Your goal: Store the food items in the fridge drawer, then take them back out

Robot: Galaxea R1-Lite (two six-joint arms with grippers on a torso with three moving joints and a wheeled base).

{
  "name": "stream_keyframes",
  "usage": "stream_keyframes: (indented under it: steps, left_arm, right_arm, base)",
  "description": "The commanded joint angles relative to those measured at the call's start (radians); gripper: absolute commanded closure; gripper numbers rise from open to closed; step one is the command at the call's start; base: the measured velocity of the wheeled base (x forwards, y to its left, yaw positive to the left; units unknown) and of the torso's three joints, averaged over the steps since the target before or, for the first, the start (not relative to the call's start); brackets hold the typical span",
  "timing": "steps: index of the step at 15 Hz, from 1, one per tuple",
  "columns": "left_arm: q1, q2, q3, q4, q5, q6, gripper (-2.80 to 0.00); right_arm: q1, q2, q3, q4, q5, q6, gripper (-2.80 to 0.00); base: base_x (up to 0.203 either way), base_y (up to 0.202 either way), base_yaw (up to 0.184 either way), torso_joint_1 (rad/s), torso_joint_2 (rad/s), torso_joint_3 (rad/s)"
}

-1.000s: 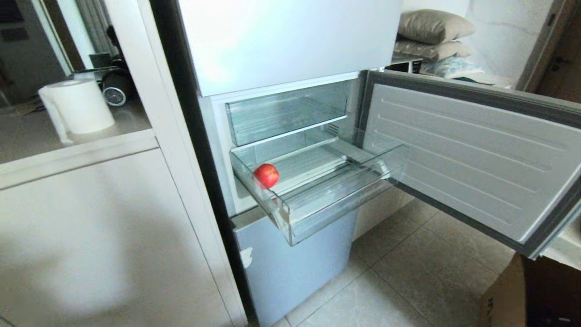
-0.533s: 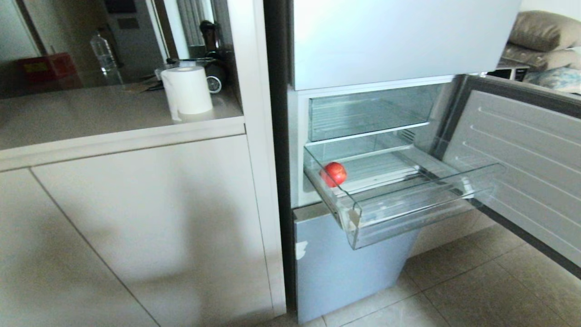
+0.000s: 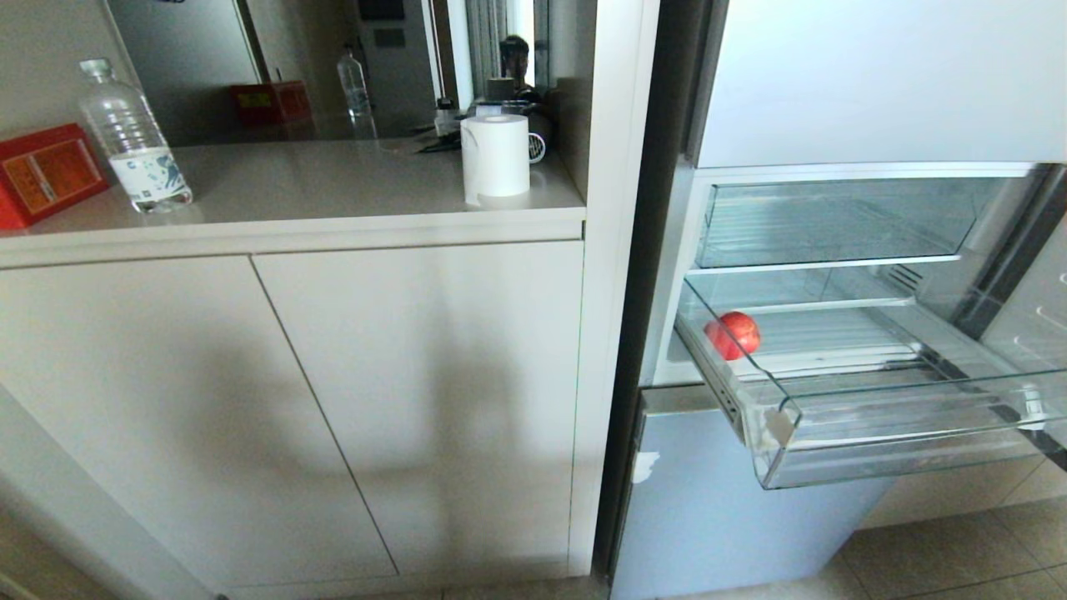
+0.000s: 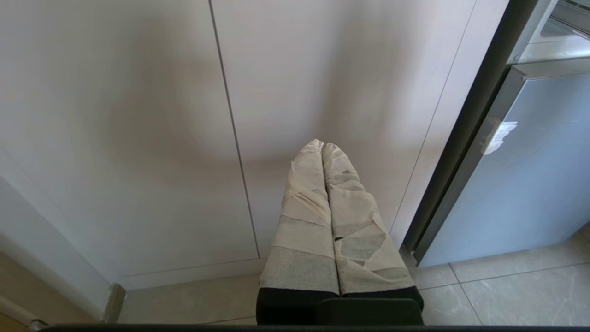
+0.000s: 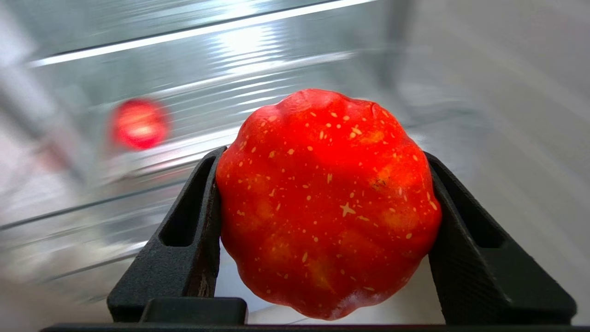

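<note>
Gripping a red fruit (image 5: 327, 203) in my right gripper (image 5: 325, 230): both black fingers (image 5: 189, 230) press its sides, jaws spread wide around it, fruit filling the centre of the right wrist pic. Skin is glossy w/ pale specks and a lumpy outline. Behind it, upper left of that pic, a blurred second red fruit (image 5: 139, 123) sits on ribbed clear plastic.

Head view, right side: fridge (image 3: 875, 83) w/ the lower clear drawer (image 3: 900, 454) pulled out, thick front lip at lower right. Second red fruit (image 3: 733, 335) lies inside it, at the drawer's left end, near the back, close to the left wall. Upper clear bin (image 3: 834, 221) sits above, pushed in. Neither arm shows in the head view.

Left half of head view: pale cabinet doors (image 3: 292, 400) under a countertop (image 3: 333, 179). On it, a paper roll (image 3: 495, 158) at centre top, a water bottle (image 3: 133, 137) at upper left, a red tin (image 3: 42, 171) at the far left edge.

My left gripper (image 4: 324, 152) is in the centre of the left wrist pic, tape-wrapped fingers (image 4: 304, 221) pressed together, nothing between them, pointing at the cabinet doors, w/ tile floor (image 4: 507, 290) at lower right.
</note>
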Motion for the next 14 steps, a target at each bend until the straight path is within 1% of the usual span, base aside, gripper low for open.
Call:
stream_keyframes:
  steps: [1, 2, 3, 7, 8, 11, 12, 14]
  left_arm:
    - [0.0, 0.001, 0.0, 0.0, 0.0, -0.001, 0.0]
    - [0.0, 0.001, 0.0, 0.0, 0.0, 0.001, 0.0]
    - [0.001, 0.001, 0.0, 0.0, 0.0, 0.001, 0.0]
    - [0.0, 0.001, 0.0, 0.0, 0.0, 0.001, 0.0]
    - [0.0, 0.001, 0.0, 0.0, 0.0, 0.001, 0.0]
    - [0.001, 0.001, 0.0, 0.0, 0.0, 0.001, 0.0]
    - [0.0, 0.001, 0.0, 0.0, 0.0, 0.001, 0.0]
    - [0.001, 0.001, 0.0, 0.0, 0.0, 0.001, 0.0]
  right_arm:
    - [0.144, 0.039, -0.006, 0.004, 0.002, 0.002, 0.0]
    - [0.207, 0.073, -0.028, 0.012, -0.007, 0.001, 0.0]
    - [0.268, 0.114, -0.059, 0.02, -0.038, 0.002, 0.0]
    - [0.529, 0.332, -0.243, 0.028, -0.291, 0.003, 0.0]
    - [0.57, 0.4, -0.299, 0.03, -0.348, 0.001, 0.0]
    - [0.664, 0.582, -0.445, 0.032, -0.484, -0.002, 0.0]
    - [0.68, 0.63, -0.486, 0.033, -0.512, -0.003, 0.0]
    - [0.693, 0.715, -0.568, 0.039, -0.538, -0.004, 0.0]
  base:
    - [0.0, 0.0, 0.0, 0.0, 0.0, 0.0]
    - [0.0, 0.0, 0.0, 0.0, 0.0, 0.0]
    - [0.0, 0.0, 0.0, 0.0, 0.0, 0.0]
    - [0.0, 0.0, 0.0, 0.0, 0.0, 0.0]
    - [0.0, 0.0, 0.0, 0.0, 0.0, 0.0]
    - [0.0, 0.0, 0.0, 0.0, 0.0, 0.0]
    - [0.0, 0.0, 0.0, 0.0, 0.0, 0.0]
    - [0.0, 0.0, 0.0, 0.0, 0.0, 0.0]
